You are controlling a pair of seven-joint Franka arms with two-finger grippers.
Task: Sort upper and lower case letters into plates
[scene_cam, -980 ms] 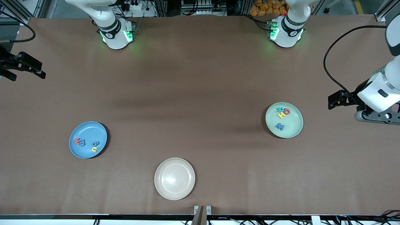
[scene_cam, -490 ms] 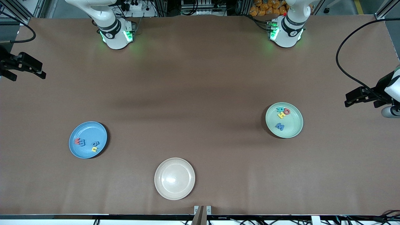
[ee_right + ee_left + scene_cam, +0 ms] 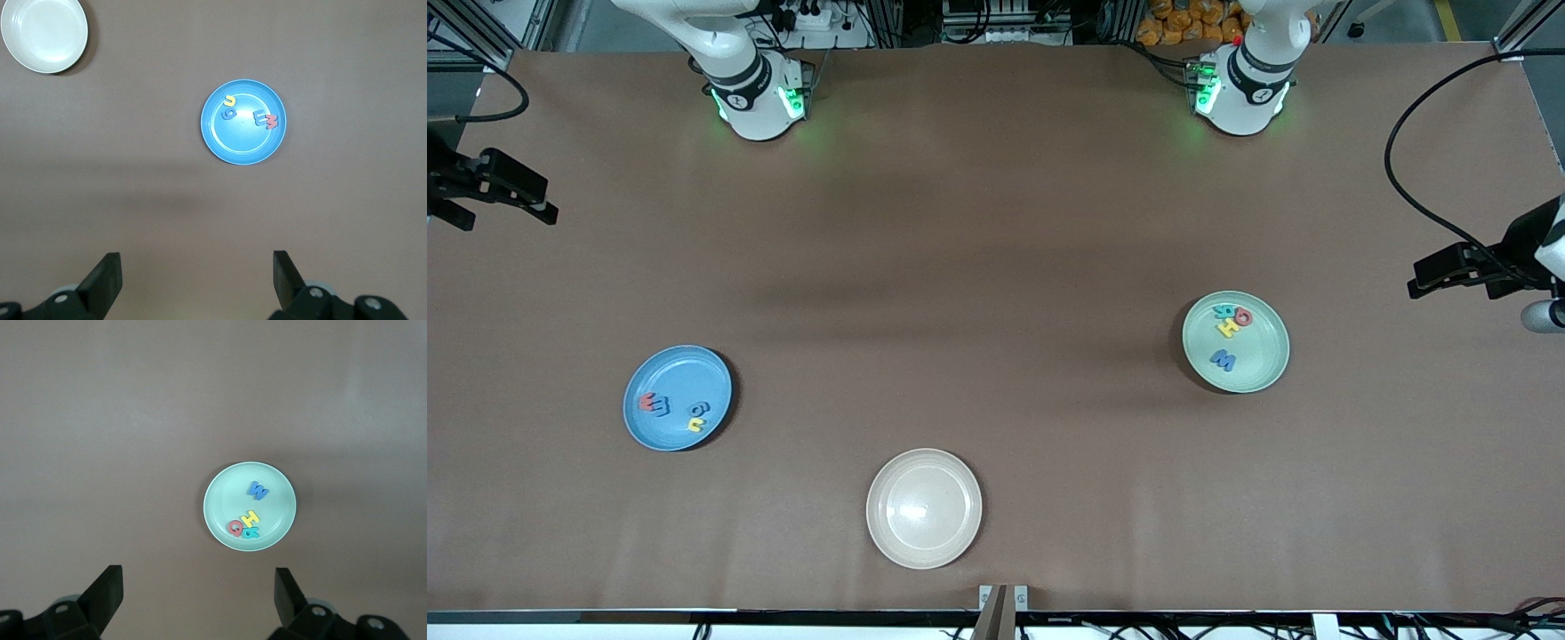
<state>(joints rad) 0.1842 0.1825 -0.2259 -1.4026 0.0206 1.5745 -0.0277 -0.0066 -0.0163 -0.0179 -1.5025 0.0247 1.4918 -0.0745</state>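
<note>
Letters sorted: four in mint plate (image 3: pixel 1267 373) toward left arm's edge, four in blue plate (image 3: pixel 671 373) toward right arm's edge. Left gripper (image 3: pixel 197 600) and right gripper (image 3: pixel 197 280) spread wide, clear of both plates.

The mint plate (image 3: pixel 1268 366) holds toy letters: a blue W (image 3: pixel 258 491), a yellow H (image 3: pixel 251 517), a red O (image 3: pixel 235 527); the teal one cannot be read. On the blue plate (image 3: pixel 244 148) lie a yellow u (image 3: pixel 230 101), a blue g (image 3: pixel 228 113) and a red m (image 3: pixel 271 121).
</note>
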